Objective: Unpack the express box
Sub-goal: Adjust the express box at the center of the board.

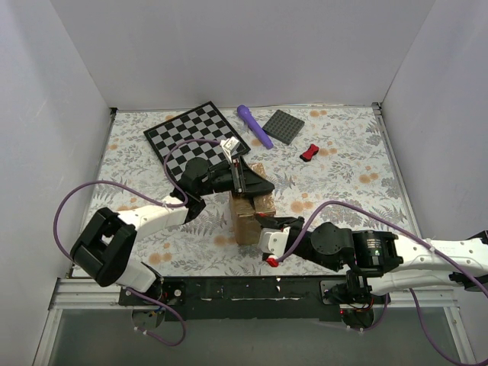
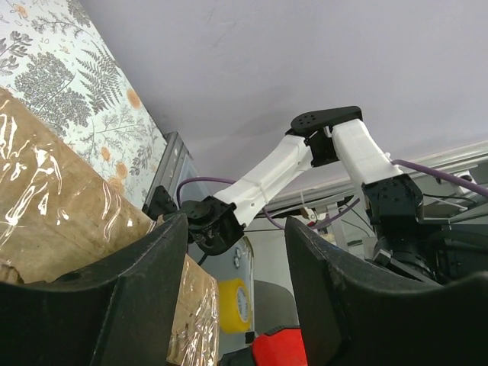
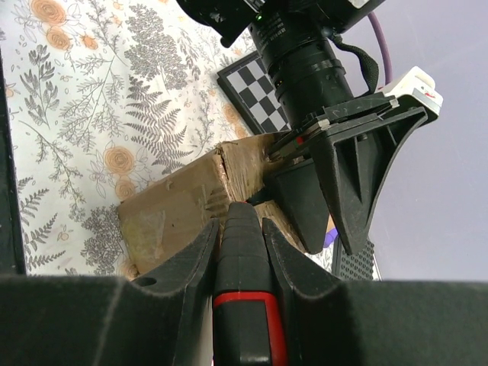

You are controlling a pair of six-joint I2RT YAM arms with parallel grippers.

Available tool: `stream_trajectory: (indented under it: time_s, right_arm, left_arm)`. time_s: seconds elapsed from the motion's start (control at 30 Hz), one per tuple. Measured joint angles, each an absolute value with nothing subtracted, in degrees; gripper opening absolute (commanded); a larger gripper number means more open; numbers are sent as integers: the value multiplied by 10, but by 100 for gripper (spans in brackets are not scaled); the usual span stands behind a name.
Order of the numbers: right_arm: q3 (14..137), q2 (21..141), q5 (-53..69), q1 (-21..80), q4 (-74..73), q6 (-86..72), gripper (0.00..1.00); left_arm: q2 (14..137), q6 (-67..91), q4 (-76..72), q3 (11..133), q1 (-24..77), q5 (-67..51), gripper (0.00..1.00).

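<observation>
Box point(image 1: 252, 204) stands upright mid-desk point(image 1: 343, 191), nearer the front edge than the back. Left claw point(image 1: 238, 174) sits at the box top, jaws half apart — nothing between them in its own view. Right claw point(image 3: 241, 229) is clamped on a black-and-red tool point(image 3: 242, 267), tip against the box's upper edge. Judgement: light, stiff corrugated card, though hard pinching would dent the walls. Tape point(image 2: 46, 191) looks slick — grip bare card at a flap edge.
</observation>
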State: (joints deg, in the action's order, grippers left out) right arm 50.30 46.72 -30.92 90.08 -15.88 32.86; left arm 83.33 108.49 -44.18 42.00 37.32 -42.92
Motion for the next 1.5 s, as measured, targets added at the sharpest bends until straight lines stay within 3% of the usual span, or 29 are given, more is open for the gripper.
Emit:
stream_trajectory:
  time_s: [0.27, 0.7, 1.0, 1.3, 1.5]
  right_arm:
    - [502, 445, -296, 901, -186, 340, 1]
    - [502, 387, -283, 900, -200, 332, 1]
    - [506, 343, -327, 900, -129, 279, 1]
    - [570, 415, -458, 900, -236, 58, 1]
    - [643, 498, -487, 900, -404, -110, 1]
  left_arm:
    - [821, 1054, -415, 419, 379, -429, 53]
    - [803, 1036, -354, 448, 375, -429, 67]
    - [781, 994, -237, 530, 261, -403, 69]
    - [686, 876, -75, 532, 214, -150, 68]
    - [769, 832, -57, 533, 188, -63, 64]
